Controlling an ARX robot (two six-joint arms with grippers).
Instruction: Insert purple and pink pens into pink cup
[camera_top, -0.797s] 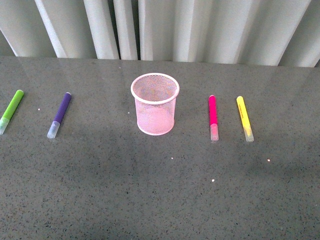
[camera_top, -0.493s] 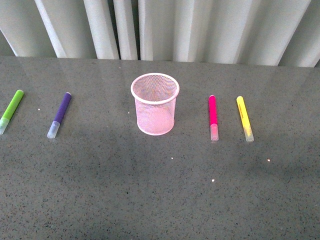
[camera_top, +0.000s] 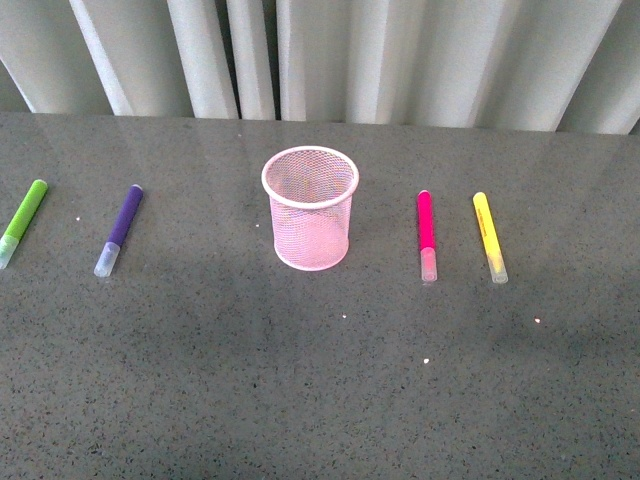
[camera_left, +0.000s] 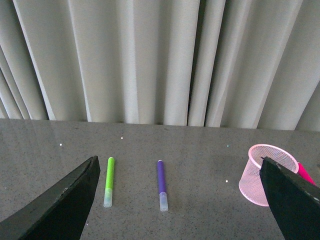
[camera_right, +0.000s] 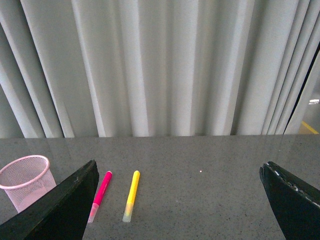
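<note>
Front view: the pink cup stands upright on the grey speckled tabletop, its mouth open upward; the purple pen lies flat well to the left of the cup, clear cap toward the camera; further from the cup on that side, at the picture's left edge, lies a green marker; the pink pen lies flat to the right of the cup, apart from it, cap toward the camera; just beyond it, away from the cup, lies a yellow marker, not touching it; a broad bare stretch of tabletop runs on the near side of the cup; behind the cup the tabletop's far edge meets a pale pleated curtain.

Left wrist view: the left fingers are spread wide and released, gripping nothing; between them show the green marker and the purple pen, parallel and apart; the pink cup sits partly behind one finger's edge, with a sliver of the pink pen past it.

Right wrist view: the right fingers are likewise spread wide and released, empty; the pink cup shows beside one finger; the pink pen and the yellow marker lie side by side beyond the cup, with open tabletop past them.
</note>
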